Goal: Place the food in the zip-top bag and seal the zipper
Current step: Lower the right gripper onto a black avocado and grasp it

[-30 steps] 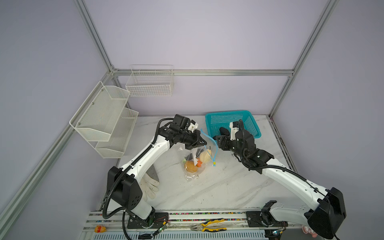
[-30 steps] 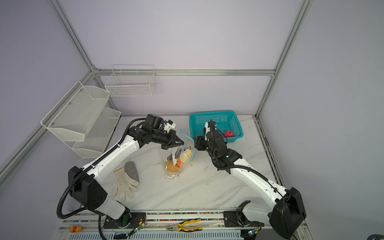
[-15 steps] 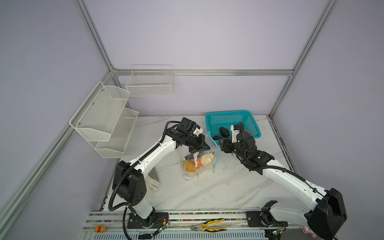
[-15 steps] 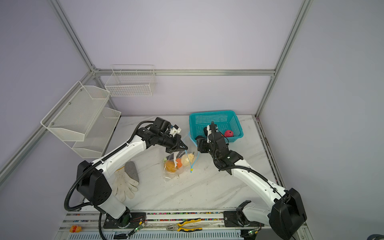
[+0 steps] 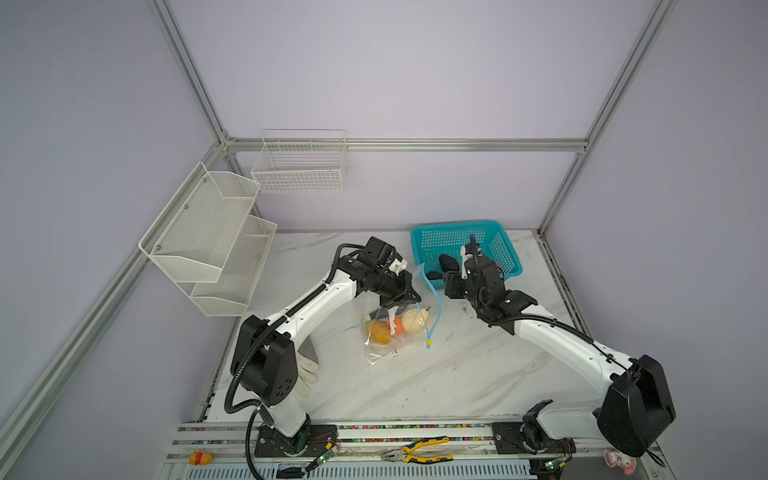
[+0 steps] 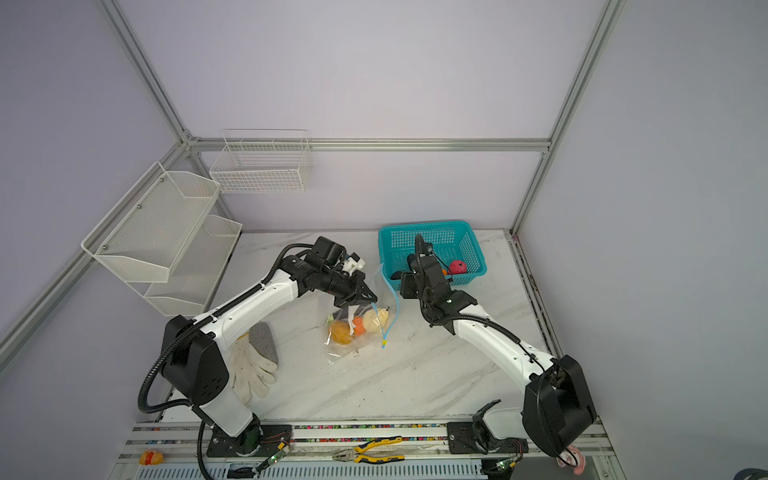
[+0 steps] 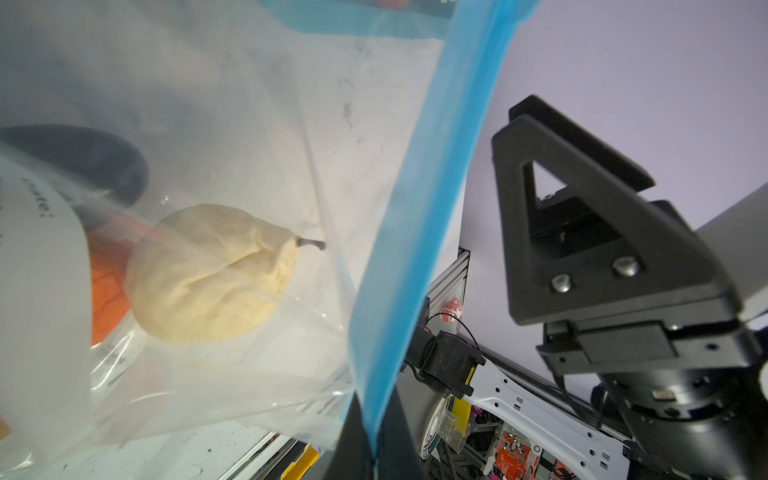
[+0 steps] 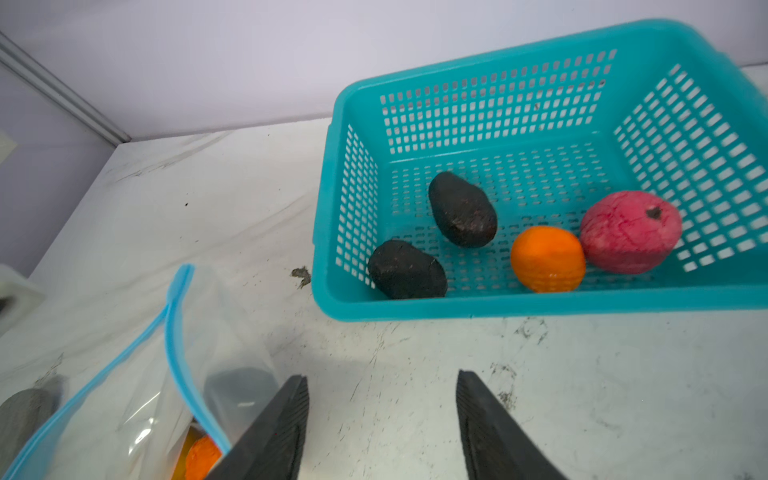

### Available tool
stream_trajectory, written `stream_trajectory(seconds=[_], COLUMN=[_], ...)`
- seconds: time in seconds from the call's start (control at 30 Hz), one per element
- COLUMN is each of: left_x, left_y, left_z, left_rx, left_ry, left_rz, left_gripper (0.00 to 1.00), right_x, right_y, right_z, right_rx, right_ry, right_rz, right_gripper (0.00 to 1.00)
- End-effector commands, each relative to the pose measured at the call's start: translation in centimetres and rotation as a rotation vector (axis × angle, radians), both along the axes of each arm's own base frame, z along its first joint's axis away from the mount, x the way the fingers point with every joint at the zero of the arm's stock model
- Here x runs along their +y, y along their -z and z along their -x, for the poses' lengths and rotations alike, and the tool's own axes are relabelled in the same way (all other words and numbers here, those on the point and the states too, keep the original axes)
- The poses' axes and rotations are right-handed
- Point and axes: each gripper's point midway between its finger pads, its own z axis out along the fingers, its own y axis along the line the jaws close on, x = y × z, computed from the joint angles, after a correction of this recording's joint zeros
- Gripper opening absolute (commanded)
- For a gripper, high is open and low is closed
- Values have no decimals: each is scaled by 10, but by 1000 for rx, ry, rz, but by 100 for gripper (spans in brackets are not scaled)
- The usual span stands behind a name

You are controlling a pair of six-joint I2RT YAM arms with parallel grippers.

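Note:
The clear zip-top bag (image 5: 376, 351) hangs from my left gripper (image 5: 405, 297), which is shut on the light-blue zipper (image 7: 428, 187) at the mouth; in the left wrist view the strip runs down into my left gripper (image 7: 372, 451). The yellow-green slider (image 5: 427, 344) dangles at the strip's low end. Inside lie a cream pear (image 7: 216, 274), an orange piece (image 5: 397, 325) and a yellow-orange fruit (image 5: 379, 331). My right gripper (image 8: 382, 376) is open and empty over bare table, between the bag and the basket. In the basket lie two dark pieces (image 8: 461, 210) (image 8: 407, 270), an orange one (image 8: 547, 258) and a pink one (image 8: 629, 230).
The teal basket (image 5: 457, 232) stands at the back right. A white glove (image 6: 253, 365) lies by the left arm's base. Pliers (image 5: 415, 451) rest on the front rail. White wire shelves (image 5: 208, 232) and a wire basket (image 5: 299, 166) hang on the walls.
My left gripper has lowered the bag's mouth a little, and the bag has stayed nearly in place. The right arm has moved lower and turned a little; its jaws stand slightly narrower.

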Motion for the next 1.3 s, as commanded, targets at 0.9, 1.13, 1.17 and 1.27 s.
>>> stream_trajectory(seconds=[0.9, 1.13, 1.17, 1.27], left_x=[10, 10, 10, 10], left_y=[-13, -10, -11, -11], left_z=[6, 3, 3, 2], left_rx=[-39, -35, -35, -36], left_ry=[57, 46, 44, 41], left_rz=[37, 29, 28, 28], left_gripper=[0, 0, 0, 0], right_x=[-42, -32, -30, -25], right_y=[96, 128, 130, 139], right_z=[-169, -181, -181, -182], right_rx=[263, 320, 325, 340], right_ry=[-19, -63, -70, -97], right_rz=[280, 255, 249, 240], right_gripper=[70, 71, 71, 75])
